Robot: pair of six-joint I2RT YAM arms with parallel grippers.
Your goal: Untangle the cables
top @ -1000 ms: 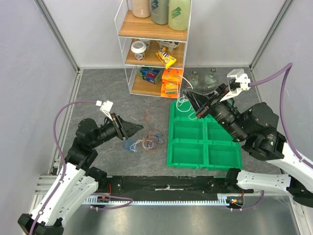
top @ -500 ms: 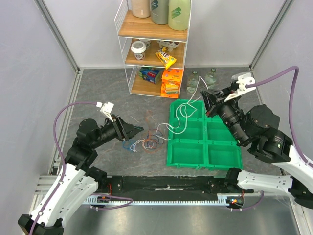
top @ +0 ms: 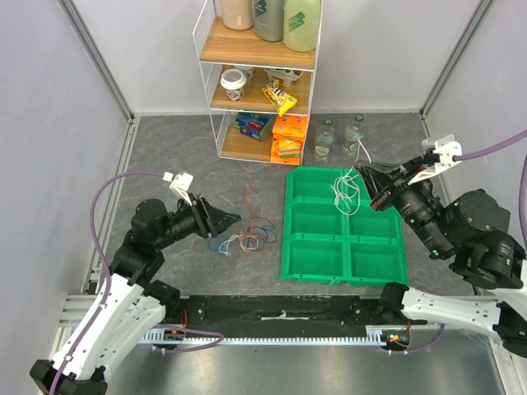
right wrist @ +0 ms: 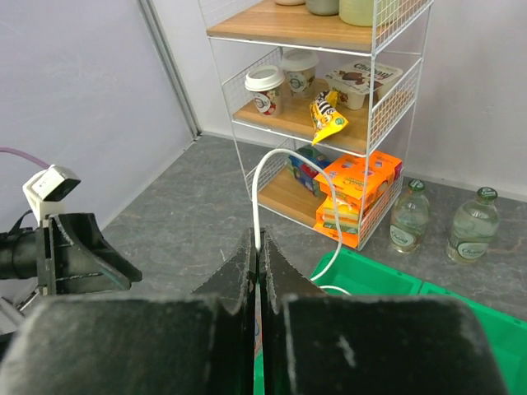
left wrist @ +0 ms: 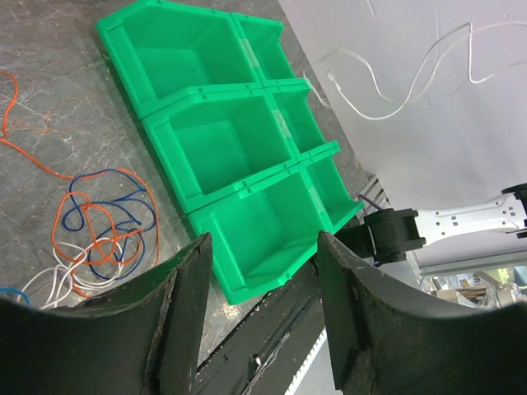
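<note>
The cables lie partly in one loose tangle (top: 251, 240) of orange, blue and white wire on the grey floor, left of the green tray (top: 287, 234). My left gripper (top: 227, 219) hovers just left of that tangle, open and holding nothing. In the left wrist view the tangle (left wrist: 99, 222) sits left of my open left gripper (left wrist: 263, 247). My right gripper (top: 364, 174) is shut on a white cable (top: 346, 191), which dangles over the tray's far right bins. Seen from the right wrist, the white cable (right wrist: 262, 177) loops up from the tips of my right gripper (right wrist: 258, 243).
A wire shelf (top: 263, 82) with cups, snacks and boxes stands at the back. Two glass bottles (top: 327, 138) stand beside it, behind the tray. The tray's six bins (left wrist: 214, 148) hold nothing. Walls close in left and right.
My right gripper has swung right, drawing the white cable along over the tray. My left gripper has opened wider and stayed in place.
</note>
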